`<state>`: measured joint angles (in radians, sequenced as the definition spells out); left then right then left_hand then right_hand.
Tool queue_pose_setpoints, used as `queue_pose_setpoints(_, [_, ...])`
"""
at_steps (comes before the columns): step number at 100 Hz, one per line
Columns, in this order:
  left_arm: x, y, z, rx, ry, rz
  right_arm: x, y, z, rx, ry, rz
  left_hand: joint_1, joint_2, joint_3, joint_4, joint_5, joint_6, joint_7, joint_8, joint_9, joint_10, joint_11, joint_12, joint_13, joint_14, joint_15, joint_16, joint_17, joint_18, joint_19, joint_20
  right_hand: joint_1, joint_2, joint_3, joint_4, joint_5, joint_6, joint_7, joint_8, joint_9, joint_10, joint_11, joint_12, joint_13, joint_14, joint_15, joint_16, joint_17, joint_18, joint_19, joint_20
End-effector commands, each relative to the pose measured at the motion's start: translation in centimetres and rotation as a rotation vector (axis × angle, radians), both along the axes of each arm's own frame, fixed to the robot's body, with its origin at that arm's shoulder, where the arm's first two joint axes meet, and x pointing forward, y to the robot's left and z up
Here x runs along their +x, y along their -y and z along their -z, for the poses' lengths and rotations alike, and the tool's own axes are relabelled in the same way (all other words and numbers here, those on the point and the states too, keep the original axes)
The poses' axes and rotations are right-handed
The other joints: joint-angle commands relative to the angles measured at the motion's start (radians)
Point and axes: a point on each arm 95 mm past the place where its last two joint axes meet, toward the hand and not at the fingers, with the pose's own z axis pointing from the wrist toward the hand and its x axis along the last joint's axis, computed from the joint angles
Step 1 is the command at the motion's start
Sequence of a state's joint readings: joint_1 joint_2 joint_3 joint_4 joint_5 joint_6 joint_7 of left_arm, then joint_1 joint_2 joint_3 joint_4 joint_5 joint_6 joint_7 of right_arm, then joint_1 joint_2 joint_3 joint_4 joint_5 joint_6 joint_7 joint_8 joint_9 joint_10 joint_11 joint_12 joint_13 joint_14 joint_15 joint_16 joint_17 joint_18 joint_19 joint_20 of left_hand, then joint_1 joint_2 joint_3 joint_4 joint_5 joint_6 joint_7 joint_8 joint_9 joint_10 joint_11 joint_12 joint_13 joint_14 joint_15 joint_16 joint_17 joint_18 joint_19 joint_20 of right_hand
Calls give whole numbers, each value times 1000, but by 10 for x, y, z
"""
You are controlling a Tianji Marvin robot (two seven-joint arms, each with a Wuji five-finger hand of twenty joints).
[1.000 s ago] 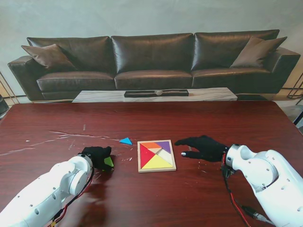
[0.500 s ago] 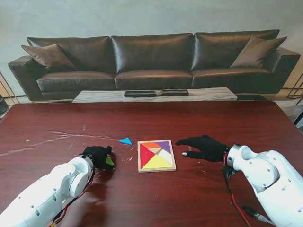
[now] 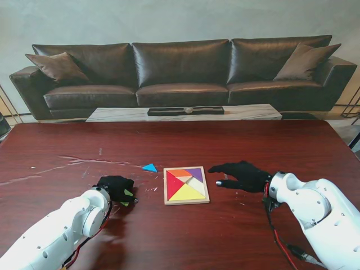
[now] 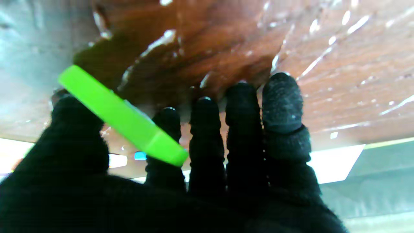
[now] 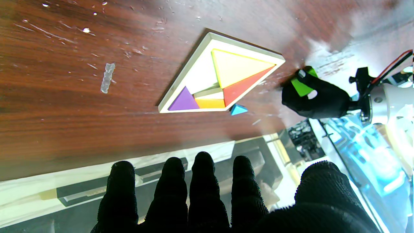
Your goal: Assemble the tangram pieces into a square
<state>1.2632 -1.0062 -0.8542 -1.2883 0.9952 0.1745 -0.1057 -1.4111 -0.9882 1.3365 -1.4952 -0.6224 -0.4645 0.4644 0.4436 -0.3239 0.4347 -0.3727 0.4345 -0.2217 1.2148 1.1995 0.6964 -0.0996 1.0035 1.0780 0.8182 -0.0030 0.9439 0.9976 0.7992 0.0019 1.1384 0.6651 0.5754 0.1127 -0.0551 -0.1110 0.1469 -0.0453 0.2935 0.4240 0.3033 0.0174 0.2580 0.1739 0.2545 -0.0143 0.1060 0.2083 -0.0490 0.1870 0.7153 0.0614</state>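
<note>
**Two pieces short of the square**

The left hand [image 3: 116,187] pinches the green piece [image 4: 121,116] between thumb and fingers, left of the tray [image 3: 186,185]. The right hand [image 3: 242,175] rests spread and empty. Red, yellow, orange and purple pieces sit placed; the blue triangle [image 3: 149,167] lies outside.

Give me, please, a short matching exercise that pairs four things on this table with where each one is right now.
Things:
1. green piece
2. blue triangle
3. yellow triangle
4. right hand

Places:
A. loose on the table, left of the tray
B. open, right of the tray
C. held in the left hand
D. seated in the tray, at its near side

Pairs: 1-C, 2-A, 3-D, 4-B
</note>
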Motion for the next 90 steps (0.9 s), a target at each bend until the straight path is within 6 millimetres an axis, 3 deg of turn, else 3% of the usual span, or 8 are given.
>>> queue_pose_setpoints(1, [-46, -12, 68, 61, -211, -20, -2, -2, 2, -2, -3, -5, 664, -136, -11, 309, -44, -22, 28, 45, -47, -13, 18, 30, -59, -22, -8, 4, -38, -15, -10, 63, 0, 4, 3, 24, -14, -20, 2, 0, 11, 1, 10, 8, 16, -8, -1, 12, -12, 10, 0, -4])
queue_pose_setpoints(12, [-47, -11, 69, 56, -232, -22, -1, -2, 2, -1, -3, -6, 749, -85, -99, 335, -86, 4, 16, 72, -103, 26, 50, 50, -118, -11, 77, 35, -83, -29, 51, 145, 0, 4, 3, 24, -13, -21, 2, -1, 11, 1, 10, 8, 16, -9, -1, 12, -12, 10, 0, -4])
queue_pose_setpoints(34, [-43, -6, 62, 5, -180, -25, 0, -3, 2, -2, -3, -5, 733, -80, -106, 334, -95, 11, 7, 44, -98, 28, 13, 24, -92, 9, 65, 14, -15, -32, 86, 132, 1, 4, 3, 24, -13, -21, 2, -1, 10, 1, 10, 8, 14, -10, -2, 11, -14, 9, 0, -5])
queue_pose_setpoints(52, [-37, 3, 50, -66, -148, -29, 0, -2, 2, -2, 1, -5, 710, -86, -73, 322, -88, -1, 19, 40, -124, 50, -42, 28, -97, 34, 47, 56, 67, -87, 162, 138, 3, 2, 3, 24, -13, -20, 2, -1, 10, 1, 10, 8, 15, -9, -1, 11, -13, 10, 0, -5])
queue_pose_setpoints(56, [-37, 4, 48, -86, -150, -35, 0, -2, 2, -4, 2, -3, 709, -88, -62, 319, -88, 0, 16, 37, -135, 72, -97, 34, -104, 45, 29, 88, 74, -94, 161, 146, 3, 2, 4, 24, -13, -21, 2, -1, 11, 2, 10, 8, 15, -9, -1, 11, -13, 10, 0, -5])
queue_pose_setpoints(71, [-40, 11, 43, -146, -183, -60, 0, 1, 2, -9, -2, 6, 721, -76, -81, 328, -111, 18, 5, -31, -206, 147, -260, 30, -158, 55, -10, 153, 28, -118, 117, 187, 6, -1, 4, 24, -13, -19, 2, -1, 9, 1, 10, 8, 13, -7, -1, 11, -14, 10, -1, -5])
queue_pose_setpoints(82, [-42, 15, 39, -153, -213, -51, 1, 2, 2, -10, -5, 11, 688, -92, 54, 310, -114, 28, -6, -80, -308, 177, -265, -28, -227, 78, -73, 228, -50, -132, 48, 231, 9, -2, 5, 25, -13, -19, 2, -2, 9, 3, 9, 7, 15, -7, -1, 11, -14, 8, -1, -6])
queue_pose_setpoints(90, [-44, 17, 37, -154, -238, -52, 1, 2, 2, -12, -5, 11, 732, -102, 64, 306, -96, 24, 1, -71, -330, 188, -260, -18, -257, 93, -93, 254, -98, -115, 40, 240, 12, -3, 6, 25, -13, -20, 2, -2, 10, 1, 10, 8, 15, -6, -1, 11, -14, 8, -1, -6])
